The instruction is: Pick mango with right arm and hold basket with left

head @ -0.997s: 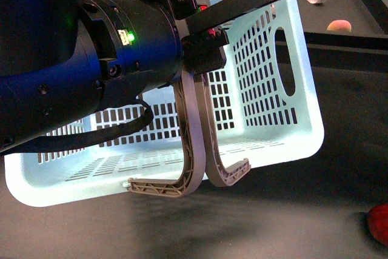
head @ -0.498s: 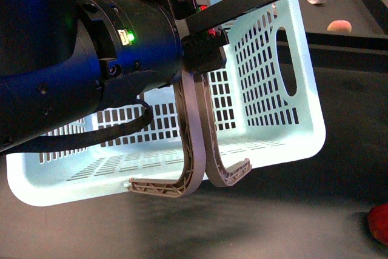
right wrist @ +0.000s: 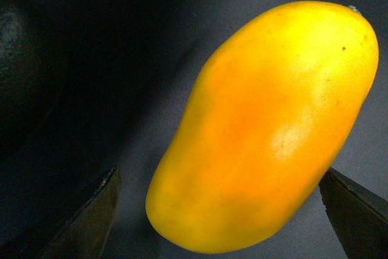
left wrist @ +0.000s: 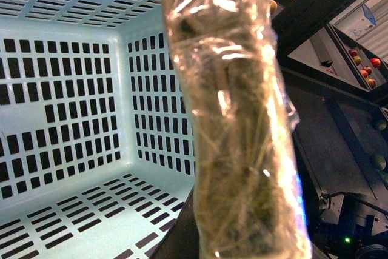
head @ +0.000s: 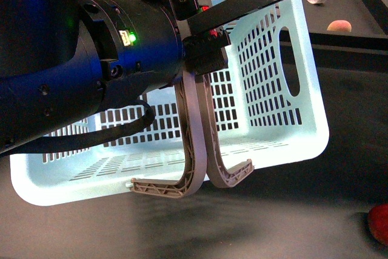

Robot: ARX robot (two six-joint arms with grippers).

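**Basket drifts right while the right hand brackets the mango**

In the front view the basket [head: 303, 119] has slid a little to the right over the last second. Its far corner now sits nearer the frame edge, and the left arm [head: 91, 77] has shifted with it. The basket hangs tilted above the dark counter [head: 339, 210], with its open side turned toward the camera. The left hand [head: 239, 4] reaches across its upper rim. The left wrist view is filled by a plastic-wrapped bar [left wrist: 230, 119] in front of the basket's slotted inside. The fingers themselves do not show, so I cannot tell whether that hand is pressed together. Since basket and arm move as one, it is probably carrying the load.

The mango [right wrist: 260, 125] lies on the counter in the right wrist view, directly under the right hand [right wrist: 221, 216]. That hand is spread, with one dark fingertip [right wrist: 91, 210] clear of the fruit and the other at its edge. The pinch is not yet made, so closing on the mango looks like the next step. A red fruit [head: 379, 222] sits apart, at the frame's lower corner.
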